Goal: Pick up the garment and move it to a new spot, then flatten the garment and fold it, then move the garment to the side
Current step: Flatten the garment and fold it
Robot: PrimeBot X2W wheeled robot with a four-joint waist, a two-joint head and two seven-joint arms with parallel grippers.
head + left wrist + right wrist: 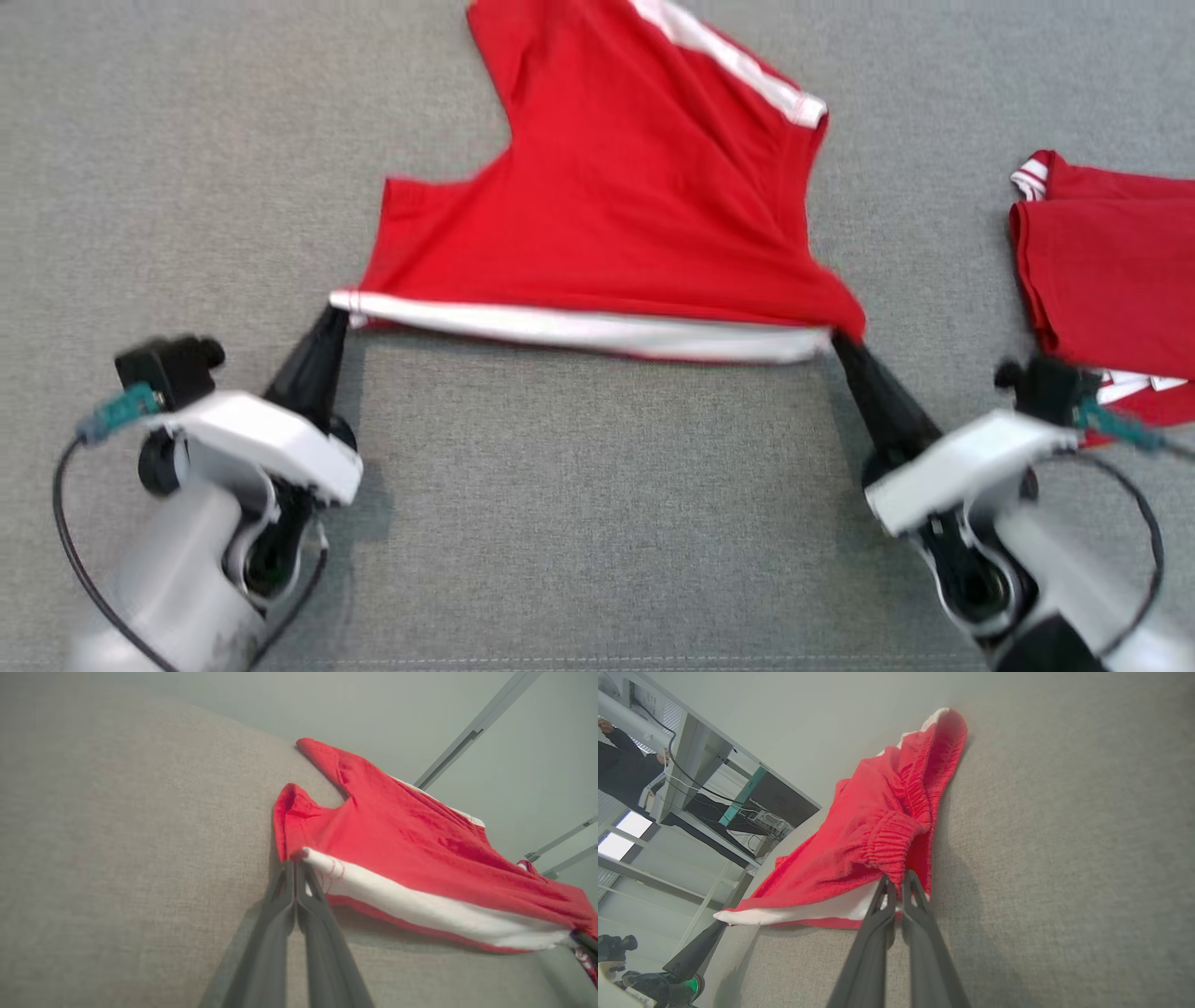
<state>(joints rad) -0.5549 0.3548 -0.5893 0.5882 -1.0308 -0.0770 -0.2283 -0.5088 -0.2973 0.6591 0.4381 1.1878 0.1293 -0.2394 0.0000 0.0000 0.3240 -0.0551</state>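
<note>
Nearby, bare grey bench (597, 523) between the two arms, with wide open room there. Beyond that, left claw (338, 317) clamped together on one corner of the white hem (579, 329), right claw (837, 343) clamped on the other corner. Holds that hem taut and slightly raised, with the rest of the red garment (616, 187) trailing away across the middle of the bench. Far right, well apart, a second red cloth (1111, 271) lying folded.
</note>
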